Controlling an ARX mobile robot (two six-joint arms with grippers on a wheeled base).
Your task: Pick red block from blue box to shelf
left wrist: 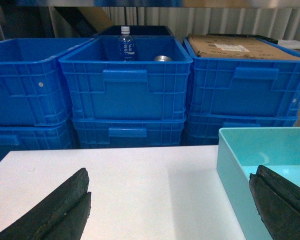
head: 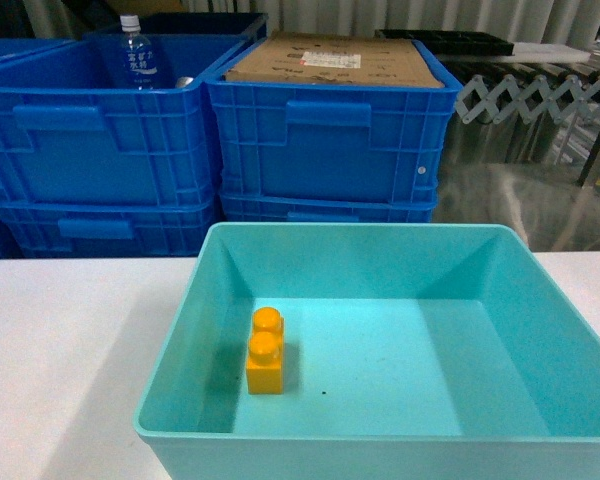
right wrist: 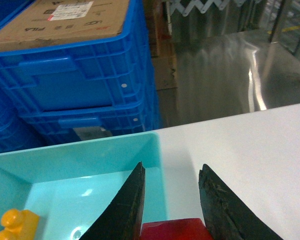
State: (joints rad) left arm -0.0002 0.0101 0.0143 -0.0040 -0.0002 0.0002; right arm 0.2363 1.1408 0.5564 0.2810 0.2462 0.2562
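Red block (right wrist: 172, 229) sits pinched betw. fingers of right gripper (right wrist: 172, 200), above the blue box (right wrist: 65, 165) rim by its right wall, seen in right wrist view only. Left gripper (left wrist: 170, 200) fingers spread wide, one over white bench (left wrist: 140, 185), other over box edge. Orange brick (head: 266, 350) lies in box, left side. Royal-blue crates (head: 330, 140) stacked behind; one holds a bottle (head: 136, 55), another cardboard (head: 330, 60).

Turquoise blue box (head: 380, 250); orange-yellow brick (head: 267, 352); red block (right wrist: 172, 230); royal-blue crates (head: 325, 140); white table (head: 70, 350).
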